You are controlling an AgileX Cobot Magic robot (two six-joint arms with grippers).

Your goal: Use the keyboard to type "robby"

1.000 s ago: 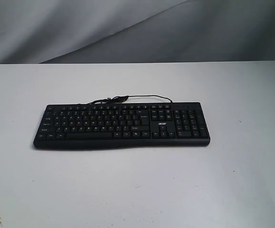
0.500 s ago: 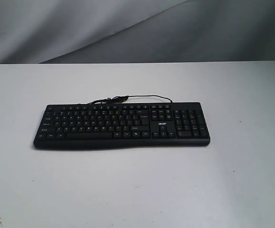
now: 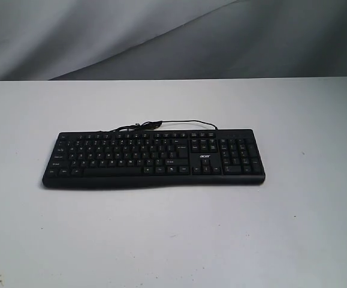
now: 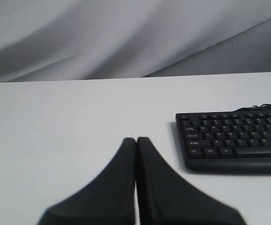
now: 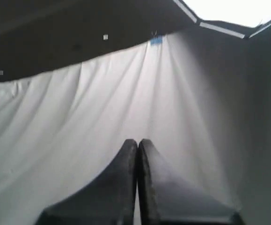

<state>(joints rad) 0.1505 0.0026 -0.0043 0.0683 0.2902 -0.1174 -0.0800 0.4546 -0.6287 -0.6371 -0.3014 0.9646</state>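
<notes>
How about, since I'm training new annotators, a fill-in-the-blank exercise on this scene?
1. The keyboard lies on a ___ table.
2. In the exterior view, its number pad sits at its ___ end.
3. The left jaws and the right jaws are both ___.
4. The keyboard's cable is coloured ___.

Missing words: white; right; shut; black.

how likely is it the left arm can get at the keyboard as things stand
Probably yes. The left gripper, shut, sits off the keyboard's end, and only bare table shows between them.
</notes>
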